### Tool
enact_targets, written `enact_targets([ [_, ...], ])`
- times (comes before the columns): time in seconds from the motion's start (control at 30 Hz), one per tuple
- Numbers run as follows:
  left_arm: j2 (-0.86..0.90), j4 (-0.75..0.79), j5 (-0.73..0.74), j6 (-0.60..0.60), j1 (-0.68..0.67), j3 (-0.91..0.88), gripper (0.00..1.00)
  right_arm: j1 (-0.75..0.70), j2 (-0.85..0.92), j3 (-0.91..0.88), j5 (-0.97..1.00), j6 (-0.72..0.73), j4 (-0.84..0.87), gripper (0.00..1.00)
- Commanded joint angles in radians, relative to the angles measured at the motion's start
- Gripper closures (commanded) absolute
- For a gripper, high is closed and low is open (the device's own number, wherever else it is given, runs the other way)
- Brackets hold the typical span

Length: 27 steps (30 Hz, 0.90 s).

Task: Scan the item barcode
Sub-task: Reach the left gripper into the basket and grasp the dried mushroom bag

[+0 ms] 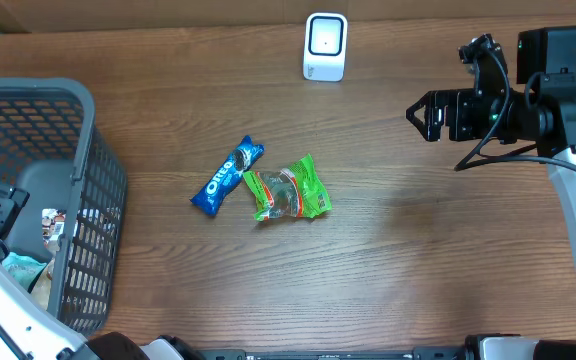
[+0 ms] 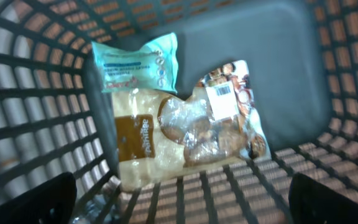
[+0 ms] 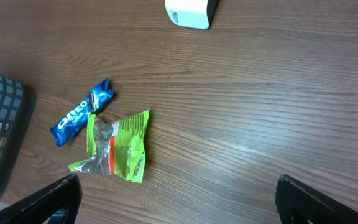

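Jaws open both sides. L arm [image 1: 3, 290] in basket [image 1: 93, 130] over packets [image 2: 185, 130]; R arm [image 1: 508, 110] horiz. above table [image 1: 388, 270].

On a brown wooden desk [image 1: 418, 260] a blue cookie packet [image 1: 227, 176] and a green snack bag [image 1: 288, 190] are laid side by side. A white scanner [image 1: 325, 46] is set at the far edge, and a grey basket [image 1: 78, 130] at the left.

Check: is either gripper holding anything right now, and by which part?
Nothing is held. The left gripper is open above the cookie packet in the basket; the right gripper is open over the table.
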Motion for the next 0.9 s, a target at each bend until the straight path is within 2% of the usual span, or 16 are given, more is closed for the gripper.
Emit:
enact_targets([
  [0.0, -0.005, 0.106, 0.049, -0.042, 0.032, -0.174, 0.0, 0.003, -0.002, 0.018, -0.001, 0.003, 0.007, 0.0],
  [0.2, -0.003, 0.418, 0.09, -0.077, 0.03, -0.502, 0.0, 0.003, -0.002, 0.018, -0.001, 0.003, 0.007, 0.0],
  [0.43, 0.037, 0.762, 0.09, -0.087, 0.03, -0.777, 0.01, 0.003, -0.002, 0.018, -0.001, 0.003, 0.007, 0.0],
  [0.6, 0.094, 0.88, 0.122, -0.086, 0.03, -0.858, 0.0, 0.003, -0.002, 0.018, -0.001, 0.003, 0.007, 0.0],
  [0.63, 0.117, 0.883, 0.132, -0.085, 0.03, -0.861, 0.03, 0.003, -0.002, 0.018, -0.001, 0.003, 0.007, 0.0],
  [0.67, 0.127, 0.882, 0.132, -0.085, 0.03, -0.861, 0.09, 0.003, -0.002, 0.018, -0.001, 0.003, 0.007, 0.0],
  [0.7, 0.137, 0.882, 0.132, -0.085, 0.03, -0.861, 0.22, 0.003, -0.002, 0.018, -0.001, 0.003, 0.006, 0.0],
  [0.73, 0.142, 0.881, 0.134, -0.085, 0.03, -0.861, 0.39, 0.003, -0.002, 0.018, -0.001, 0.003, 0.006, 0.0],
  [0.77, 0.144, 0.878, 0.141, -0.085, 0.03, -0.861, 0.66, 0.003, -0.002, 0.018, -0.001, 0.003, 0.006, 0.0],
  [0.8, 0.144, 0.878, 0.156, -0.085, 0.03, -0.861, 0.75, 0.003, -0.002, 0.018, -0.001, 0.003, 0.006, 0.0],
  [0.87, 0.144, 0.878, 0.172, -0.085, 0.03, -0.86, 0.85, 0.003, -0.002, 0.018, -0.001, 0.003, 0.006, 0.0],
])
